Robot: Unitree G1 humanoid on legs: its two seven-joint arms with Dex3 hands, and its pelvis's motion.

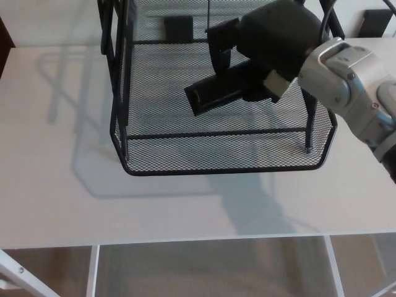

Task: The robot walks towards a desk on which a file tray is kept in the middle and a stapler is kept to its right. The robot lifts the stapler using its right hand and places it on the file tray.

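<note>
Closest to the camera runs the front edge of the white desk [185,210], bare along this side, with floor showing beneath it. Further in, the black stapler [213,94] lies slantwise over the mesh floor of the file tray [223,168], its free end pointing toward the robot's left and its other end inside the right hand [272,43]. That hand is closed around the stapler's rear part, one thick finger [220,52] curling down on the far side. Whether the stapler already rests on the mesh or hangs just above it I cannot tell from this angle. It looks like a stiff, fairly weighty thing with smooth, hard sides, so it would likely slip in a loose hold. The best grip is probably across the body near the back, as now, which leaves the front free to touch down first. Around it, the tray's wire posts rise on both sides, the right front post [308,127] standing close under the grey forearm [352,86]; that post and the raised front rim are what the arm could catch on when it pulls away. A small dark block [178,25] shows at the back, well apart from the stapler. No left hand shows in view.
</note>
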